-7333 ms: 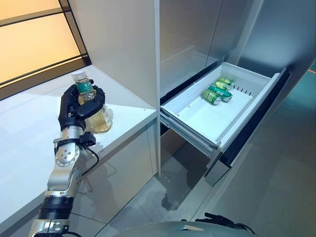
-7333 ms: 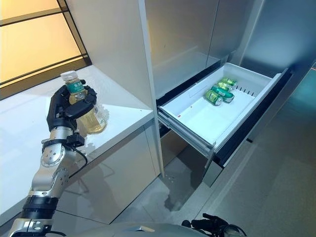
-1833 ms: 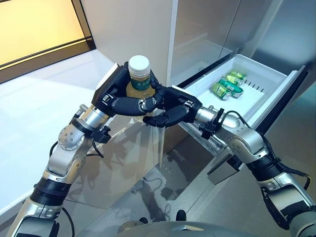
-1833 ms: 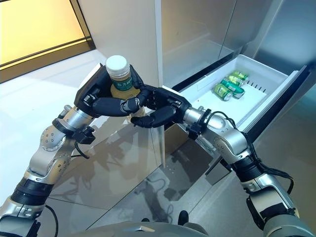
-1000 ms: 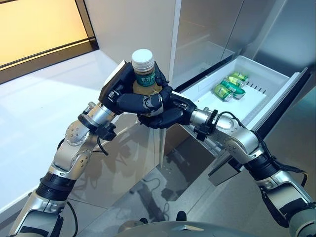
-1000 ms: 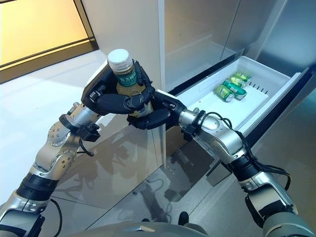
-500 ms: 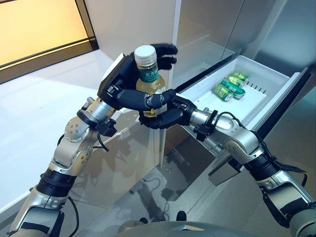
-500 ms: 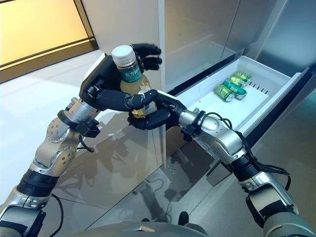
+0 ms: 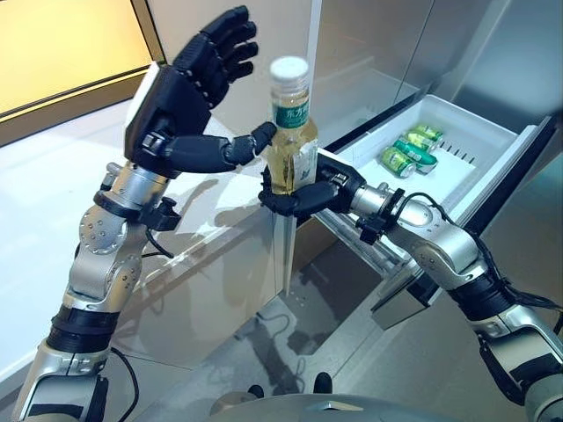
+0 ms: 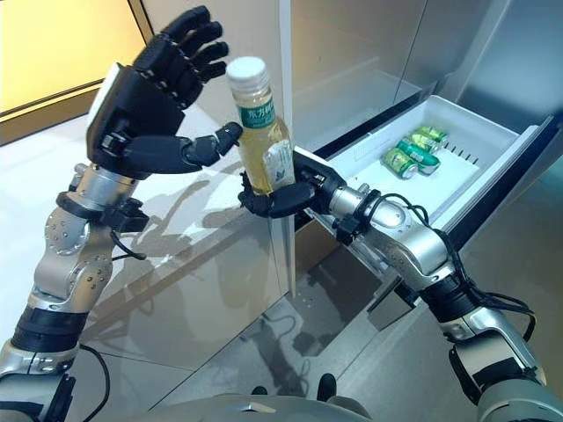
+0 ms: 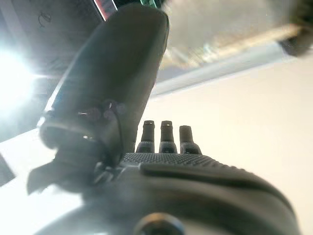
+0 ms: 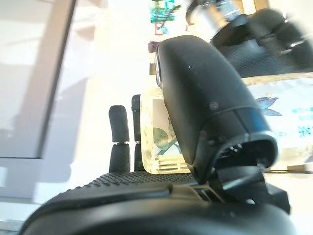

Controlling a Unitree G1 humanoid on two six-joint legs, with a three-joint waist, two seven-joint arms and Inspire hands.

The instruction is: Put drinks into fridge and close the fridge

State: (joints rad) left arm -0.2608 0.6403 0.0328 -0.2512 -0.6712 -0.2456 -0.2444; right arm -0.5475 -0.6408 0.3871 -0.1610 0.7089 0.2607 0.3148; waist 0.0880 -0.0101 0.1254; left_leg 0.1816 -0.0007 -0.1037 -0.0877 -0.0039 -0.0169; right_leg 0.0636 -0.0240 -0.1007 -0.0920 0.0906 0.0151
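In the eye views, the right hand curls its fingers round the base of the clear plastic bottle of yellow drink with a white cap, upright in the air beside the white pulled-out fridge drawer, where green drink cans lie; the left hand is spread, its thumb tip at the bottle. The left wrist view shows straight fingers holding nothing. The right wrist view shows the bottle clasped, so placing it and closing the drawer remain.

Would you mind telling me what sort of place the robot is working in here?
Most likely a home-style kitchen or a mock-up of one: a white counter runs beside tall steel-fronted fridge panels, and a pulled-out fridge drawer holds green drink cans. The right hand holds a drink bottle.
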